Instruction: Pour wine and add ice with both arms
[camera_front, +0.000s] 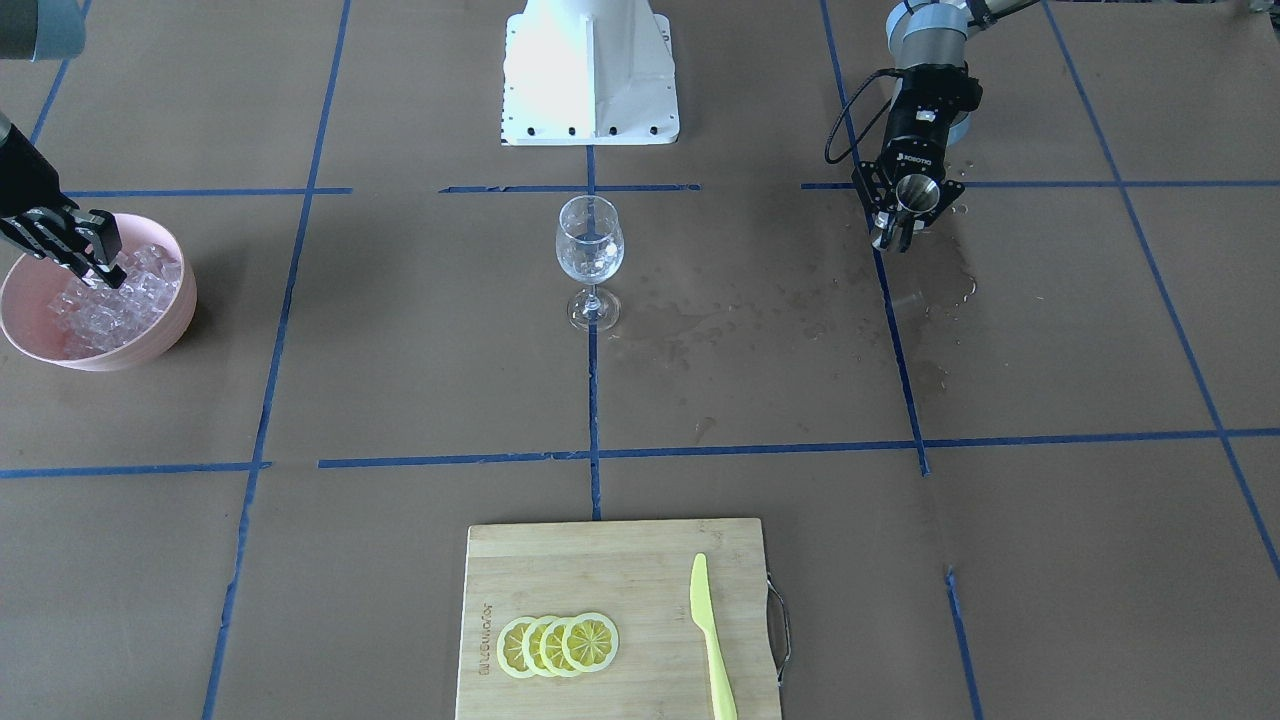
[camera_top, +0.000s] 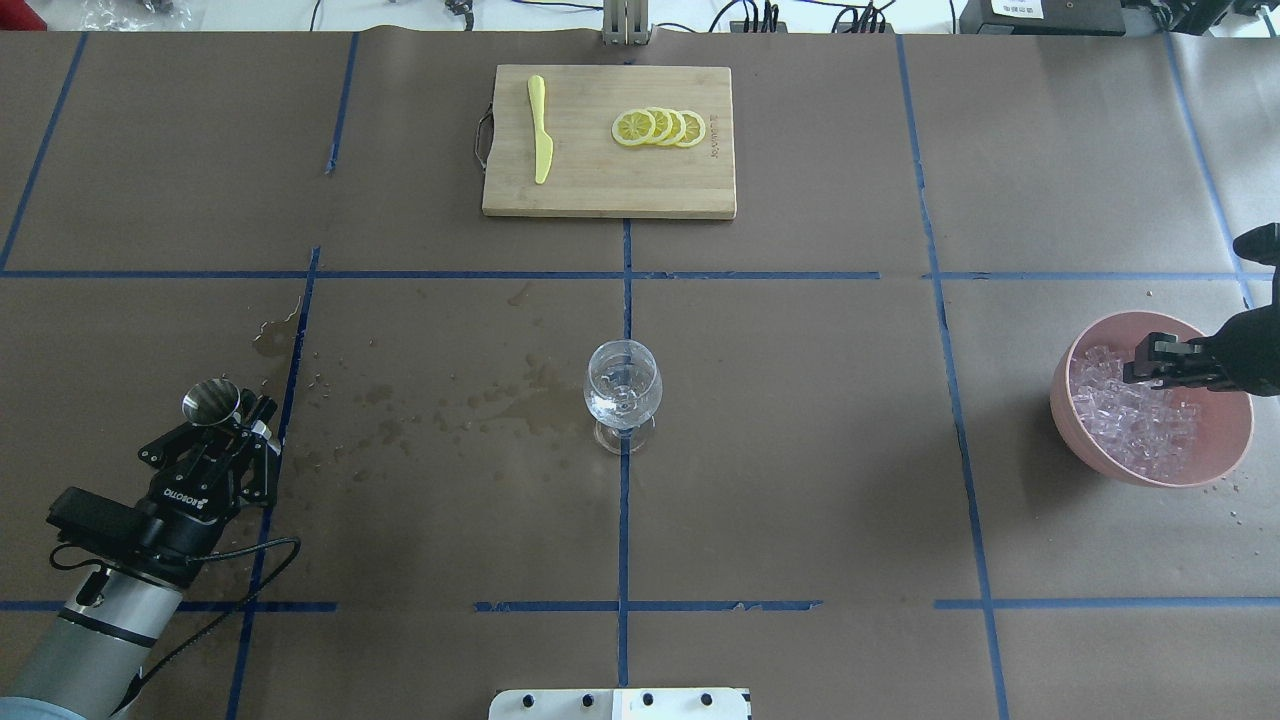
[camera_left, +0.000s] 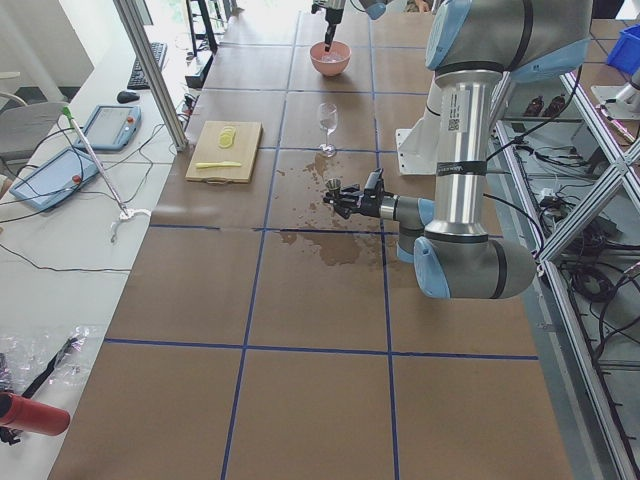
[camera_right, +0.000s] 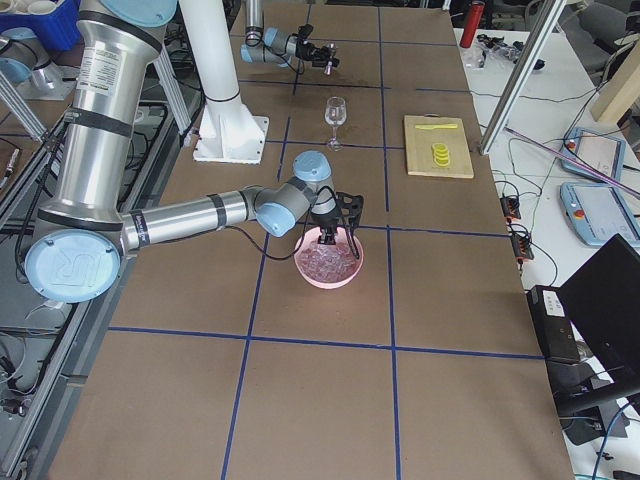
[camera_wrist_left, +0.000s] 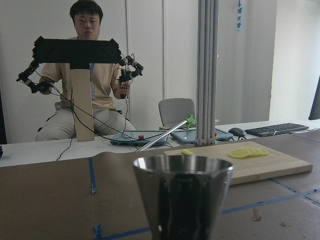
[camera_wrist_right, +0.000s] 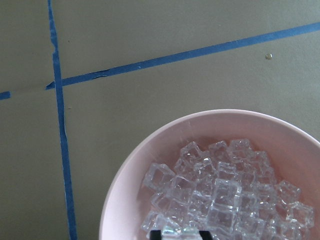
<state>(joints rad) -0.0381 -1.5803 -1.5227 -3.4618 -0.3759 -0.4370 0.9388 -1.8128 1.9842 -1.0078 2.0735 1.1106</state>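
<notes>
A stemmed wine glass (camera_front: 590, 245) stands mid-table with a little clear wine (camera_top: 620, 405) in its bowl. My left gripper (camera_front: 895, 235) lies level above the table. It is shut on a small upright steel cup (camera_top: 212, 403), which fills the left wrist view as the cup (camera_wrist_left: 182, 195). My right gripper (camera_front: 108, 268) points down into a pink bowl (camera_front: 170, 330) heaped with ice (camera_top: 1130, 415). In the right wrist view its black fingertips (camera_wrist_right: 202, 233) sit at the ice surface with a clear cube between them.
A wooden cutting board (camera_top: 600, 180) at the far side carries lemon slices (camera_top: 660, 127) and a yellow knife (camera_top: 540, 140). Wet spill marks (camera_top: 450, 400) spread between the steel cup and the glass. The white robot base (camera_front: 590, 70) stands behind the glass.
</notes>
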